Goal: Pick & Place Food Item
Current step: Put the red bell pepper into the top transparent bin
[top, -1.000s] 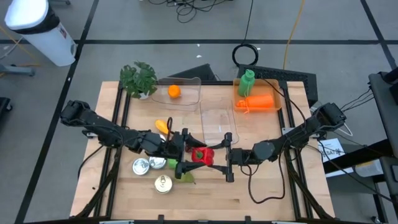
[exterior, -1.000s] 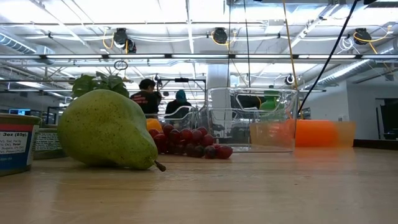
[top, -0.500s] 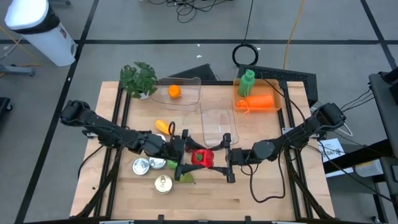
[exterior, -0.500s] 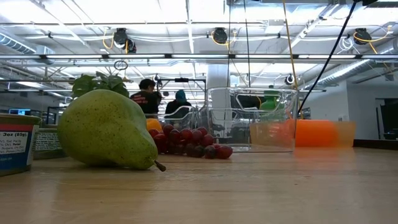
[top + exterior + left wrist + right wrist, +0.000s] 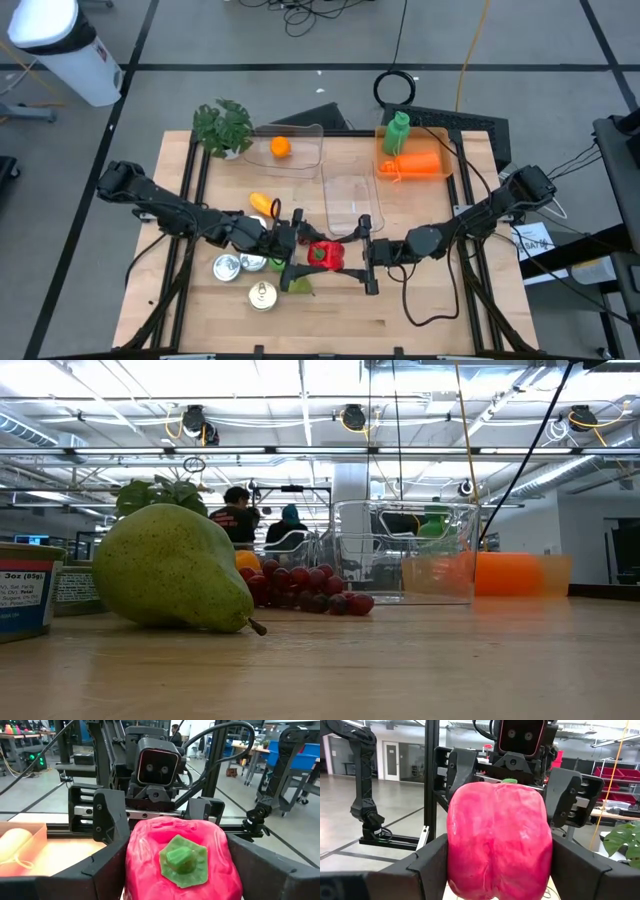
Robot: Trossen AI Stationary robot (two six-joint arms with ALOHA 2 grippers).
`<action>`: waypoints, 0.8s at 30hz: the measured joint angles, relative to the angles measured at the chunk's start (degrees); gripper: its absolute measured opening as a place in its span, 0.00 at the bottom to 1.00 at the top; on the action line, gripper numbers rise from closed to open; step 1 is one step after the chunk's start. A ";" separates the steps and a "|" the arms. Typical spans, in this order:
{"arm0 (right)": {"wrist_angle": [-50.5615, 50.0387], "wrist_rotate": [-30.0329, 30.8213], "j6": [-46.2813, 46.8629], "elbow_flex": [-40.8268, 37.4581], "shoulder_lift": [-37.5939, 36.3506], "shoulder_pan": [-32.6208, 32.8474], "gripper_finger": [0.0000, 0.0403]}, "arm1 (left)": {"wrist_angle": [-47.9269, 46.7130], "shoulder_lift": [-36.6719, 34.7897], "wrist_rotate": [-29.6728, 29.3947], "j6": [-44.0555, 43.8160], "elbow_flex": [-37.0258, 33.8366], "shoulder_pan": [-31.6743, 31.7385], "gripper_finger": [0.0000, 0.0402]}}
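A red bell pepper (image 5: 323, 254) with a green stem (image 5: 182, 860) hangs above the table's middle, between my two grippers, which face each other. My left gripper (image 5: 300, 250) reaches in from the left and stands around the pepper's stem end. Coming in from the right, my right gripper (image 5: 362, 253) is shut on the pepper's bottom end (image 5: 497, 835). A green pear (image 5: 175, 568) lies on its side on the table below, with red grapes (image 5: 305, 590) behind it. My left gripper has the pepper's stem end between its two fingers, which lie against the pepper's two sides (image 5: 131, 865). The fingers are level and come from the table's left. The pepper lies sideways, stem toward this gripper, clear of the table. My right gripper pinches the pepper's bottom end by its two sides (image 5: 454, 860) between its two fingers. They reach in about level from the table's right. The pepper is lifted clear, lying on its side.
A clear box (image 5: 347, 200) stands just beyond the grippers. A clear tray with an orange (image 5: 280, 147) and a plant (image 5: 222, 125) are at the far left. An orange bin with a green bottle (image 5: 410, 160) is at the far right. Tins (image 5: 228, 267) stand near left.
My left gripper has stayed in place, rolled a little about its own line and drawn its fingers in on the pepper's stem end. The pepper and my right gripper have kept still.
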 joint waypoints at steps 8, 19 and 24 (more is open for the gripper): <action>0.57 0.30 0.29 0.00 0.00 0.02 0.74 | 0.22 -0.02 -0.33 -0.39 -0.02 -0.05 0.70; -9.57 5.31 0.49 0.09 -5.63 0.99 0.83 | -5.00 -4.89 -9.32 1.21 -0.15 -2.18 0.70; -15.90 5.06 2.79 0.09 -10.03 2.16 0.84 | -14.32 -10.30 -23.13 2.07 -0.15 -1.24 0.69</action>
